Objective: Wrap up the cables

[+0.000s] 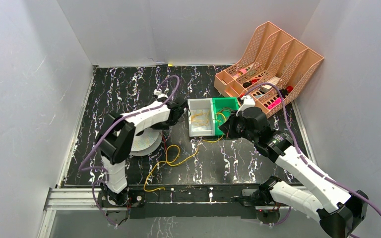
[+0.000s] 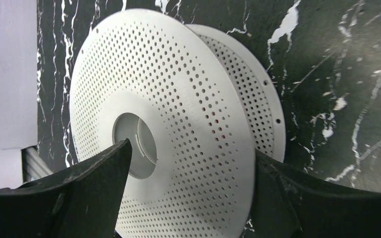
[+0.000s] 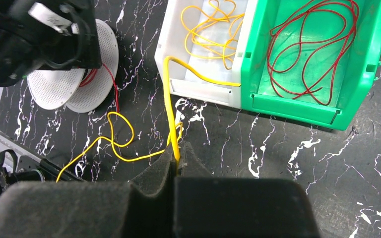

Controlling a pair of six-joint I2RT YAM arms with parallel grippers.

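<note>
- Near the middle of the tabletop [image 1: 129, 89], the right gripper [image 3: 177, 161] is pinched tight on a yellow cable [image 3: 167, 99]; the grip sits above the near edge of the green bin.
- From that pinch the cable arcs to a free end above the bins, separate from the loose yellow tangle inside the white one; its other run loops across the black marbled surface toward the near edge.
- Over on the left side, the left gripper [image 2: 192, 156] stands wide, one finger at the hub hole and one outside the flange of the white spool [image 2: 168, 114]; whether the pads touch it I cannot tell.
- Handling call: the cable looks feather-light and limp, with springy curls that will likely fight a neat wind; the smooth jacket could slip, so a firm pinch close to a free end seems best, with light tension kept on.
- The spool is hard white plastic, with round flanges peppered with small holes and a hollow hub; it looks rigid enough to clamp by the flange.
- Beside the white bin sits a glossy green bin [image 3: 297, 106] holding thin red wires [image 3: 307, 49], also coiled and loose.
</note>
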